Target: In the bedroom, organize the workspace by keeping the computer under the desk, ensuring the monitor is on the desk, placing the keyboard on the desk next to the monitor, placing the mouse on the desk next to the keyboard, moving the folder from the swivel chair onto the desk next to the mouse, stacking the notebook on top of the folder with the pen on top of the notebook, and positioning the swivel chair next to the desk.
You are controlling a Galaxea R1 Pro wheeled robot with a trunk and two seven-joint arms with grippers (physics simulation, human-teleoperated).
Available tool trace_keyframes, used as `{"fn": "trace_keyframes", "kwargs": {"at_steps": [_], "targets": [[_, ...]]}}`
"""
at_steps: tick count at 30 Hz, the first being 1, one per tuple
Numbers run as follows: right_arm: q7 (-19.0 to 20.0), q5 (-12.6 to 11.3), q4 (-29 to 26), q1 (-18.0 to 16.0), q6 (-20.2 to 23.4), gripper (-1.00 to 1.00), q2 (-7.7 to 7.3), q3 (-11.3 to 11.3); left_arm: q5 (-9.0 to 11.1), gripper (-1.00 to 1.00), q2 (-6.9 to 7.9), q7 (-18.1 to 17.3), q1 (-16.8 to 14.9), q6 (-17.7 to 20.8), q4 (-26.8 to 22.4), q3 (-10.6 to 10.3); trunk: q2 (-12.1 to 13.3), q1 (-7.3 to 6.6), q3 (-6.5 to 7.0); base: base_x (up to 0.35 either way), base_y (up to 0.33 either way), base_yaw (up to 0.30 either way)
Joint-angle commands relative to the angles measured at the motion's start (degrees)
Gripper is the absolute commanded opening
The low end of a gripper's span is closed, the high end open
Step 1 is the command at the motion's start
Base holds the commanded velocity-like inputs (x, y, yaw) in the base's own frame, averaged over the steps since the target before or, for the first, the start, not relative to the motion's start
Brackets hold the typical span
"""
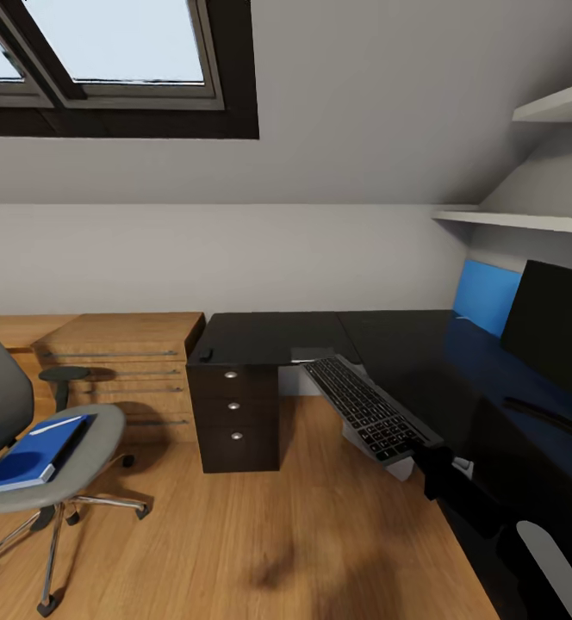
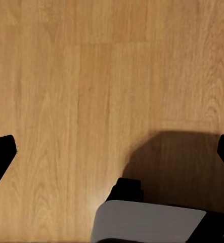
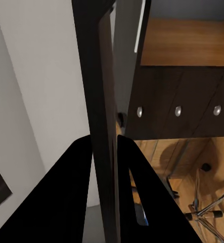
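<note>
Black desk (image 1: pixel 424 362), keyboard (image 1: pixel 363 406) clamped in right hand (image 3: pixel 105 152)

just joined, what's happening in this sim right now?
The right gripper has its fingers shut on the keyboard, holding it tilted in the air by the desk. The monitor already stands on the desk, and the mouse sits near the desk's left corner. The blue folder, with the pen on it, lies on the swivel chair. The left gripper hangs open over bare floor.
</note>
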Motion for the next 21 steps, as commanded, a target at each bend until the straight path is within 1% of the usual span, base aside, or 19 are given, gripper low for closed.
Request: {"fn": "trace_keyframes", "kwargs": {"at_steps": [1,3,8,12,15,21], "targets": [[0.0,-0.3,0.0,0.0,0.3,-1.00,0.00,-0.1,0.2,1.00,0.06,0.6,-0.1,0.3,0.2,-0.4,0.4,-0.23,0.12,0.000,0.000,0.000],[0.0,-0.3,-0.1,0.0,0.3,-1.00,0.00,-0.1,0.3,1.00,0.08,0.7,-0.1,0.2,0.9,-0.3,1.2,-0.67,0.48,0.000,0.000,0.000],[-0.2,-0.3,0.0,0.0,0.4,-1.00,0.00,0.0,0.5,1.00,0.06,0.8,0.0,-1.8,0.9,-0.2,3.2,-1.77,1.38,0.000,0.000,0.000],[-0.3,-0.3,0.0,0.0,0.4,-1.00,0.00,0.1,0.5,1.00,0.06,0.8,0.0,-2.0,0.9,-0.1,4.8,-2.65,2.10,0.000,0.000,0.000],[-0.3,-0.3,0.0,0.0,0.4,-1.00,0.00,0.1,0.6,1.00,0.06,0.8,0.0,-2.0,1.0,-0.2,6.0,-3.30,2.64,-0.194,0.000,0.000],[-0.3,-0.3,0.0,0.0,0.3,-1.00,0.00,0.1,0.6,1.00,0.06,0.7,0.0,-2.0,1.0,-0.1,8.4,-4.62,3.71,-0.306,-0.026,0.000]]}}
